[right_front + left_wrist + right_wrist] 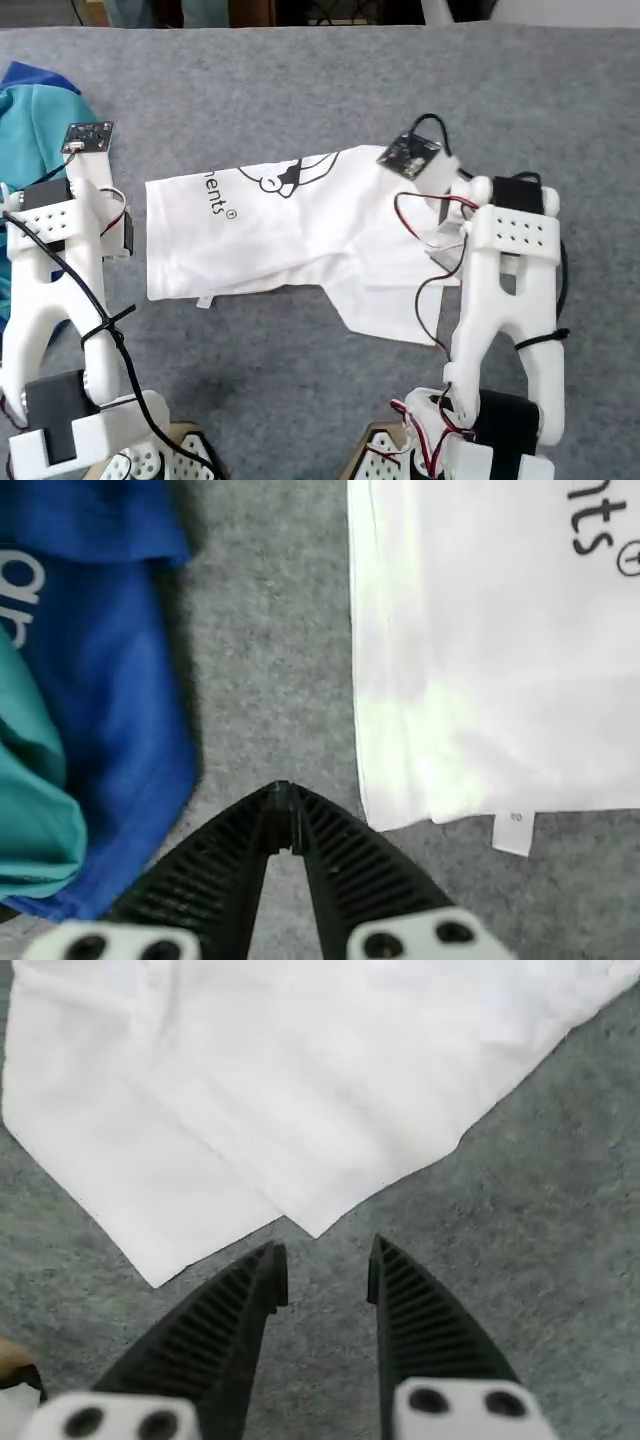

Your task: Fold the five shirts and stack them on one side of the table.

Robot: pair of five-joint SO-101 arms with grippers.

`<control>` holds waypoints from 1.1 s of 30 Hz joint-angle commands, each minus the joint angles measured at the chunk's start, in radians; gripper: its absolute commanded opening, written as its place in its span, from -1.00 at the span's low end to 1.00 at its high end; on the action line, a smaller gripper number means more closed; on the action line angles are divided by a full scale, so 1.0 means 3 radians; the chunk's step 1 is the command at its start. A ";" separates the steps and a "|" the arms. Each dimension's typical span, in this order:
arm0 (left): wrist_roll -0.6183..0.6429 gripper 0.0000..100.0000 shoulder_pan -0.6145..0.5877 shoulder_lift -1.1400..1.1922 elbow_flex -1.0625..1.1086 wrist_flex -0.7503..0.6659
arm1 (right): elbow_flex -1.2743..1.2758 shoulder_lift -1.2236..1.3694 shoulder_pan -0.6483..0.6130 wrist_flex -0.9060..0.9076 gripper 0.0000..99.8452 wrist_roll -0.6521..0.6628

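High view, table [300,80]: grey felt lies under everything you see.
White shirt [270,235]: it lies mid-table between your two arms, partly folded, with one flap running out toward your right arm.
Teal shirt [35,115]: it is bunched at the table's left edge, touching a blue shirt [110,660]. A strip of bare felt parts them from the white shirt.
Left gripper [282,792]: clenched with its tips meeting and nothing between them. It hangs over the bare felt between the blue shirt and the white shirt's straight edge.
Right gripper [325,1265]: released, fingers apart and empty. It hangs over bare felt just beside a pointed corner of the white shirt.
Print: your white shirt carries dark lettering [215,192] and a line drawing [285,178], both cut off by the fold.
Tag [514,832]: small and white, it sticks out from the white shirt's edge near a corner. Its print is too small to read.
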 commanded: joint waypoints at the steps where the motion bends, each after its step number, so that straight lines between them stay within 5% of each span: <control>1: 0.0046 -0.94 0.0151 -0.0133 -0.0043 0.0179 | 0.0043 -0.0120 0.0092 -0.0056 -0.71 -0.0440; 10: 0.0880 -0.74 0.0606 -0.0107 -0.0013 0.0210 | 0.0555 -0.0115 0.0072 -0.0547 -0.71 -0.1248; 21: 0.0885 -0.74 0.0667 0.0869 -0.0448 0.0210 | 0.1271 -0.0115 0.0082 -0.1555 -0.71 -0.1678; 33: 0.1095 -0.74 0.0826 0.1110 -0.0800 0.0302 | 0.1041 0.0361 0.0491 -0.1744 -0.71 -0.1744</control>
